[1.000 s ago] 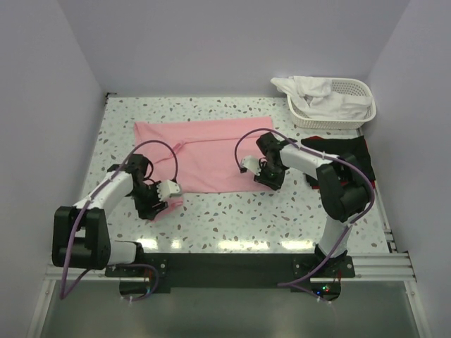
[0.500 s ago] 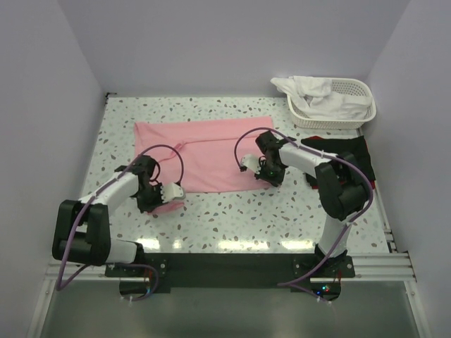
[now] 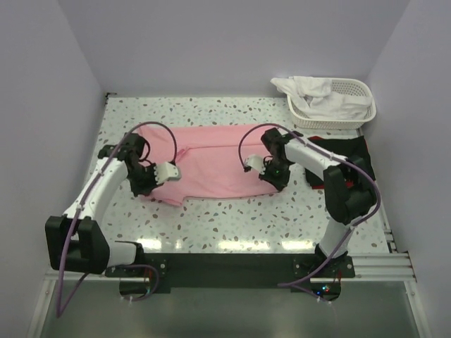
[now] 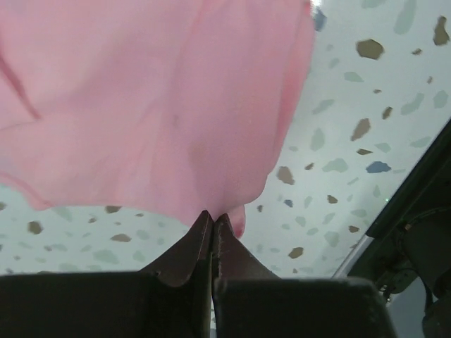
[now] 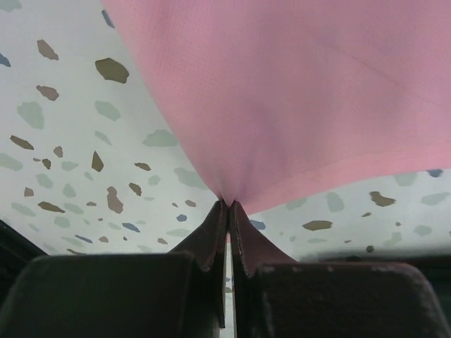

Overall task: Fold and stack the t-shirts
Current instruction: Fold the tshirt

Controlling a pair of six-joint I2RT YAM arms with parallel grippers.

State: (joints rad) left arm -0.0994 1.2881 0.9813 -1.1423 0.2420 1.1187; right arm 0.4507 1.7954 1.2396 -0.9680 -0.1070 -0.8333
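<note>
A light pink t-shirt (image 3: pixel 211 160) lies spread across the middle of the speckled table. My left gripper (image 3: pixel 149 180) is shut on its near left corner, and the pink cloth (image 4: pixel 141 105) hangs from the pinched tips (image 4: pixel 211 217), lifted off the table. My right gripper (image 3: pixel 271 175) is shut on the near right corner; the pink cloth (image 5: pixel 296 91) rises from its closed tips (image 5: pixel 229 204). A black t-shirt with a red one (image 3: pixel 345 158) lies folded at the right. White t-shirts (image 3: pixel 317 95) fill the basket.
A white lattice basket (image 3: pixel 352 113) stands at the back right corner. Pale walls close in the table on the left, back and right. The black base rail (image 3: pixel 225 264) runs along the near edge.
Both grippers closed on the pink shirt's near corners and lifted them. The left arm swung up and back from the near left, pulling its corner along; the near edge is now raised.
</note>
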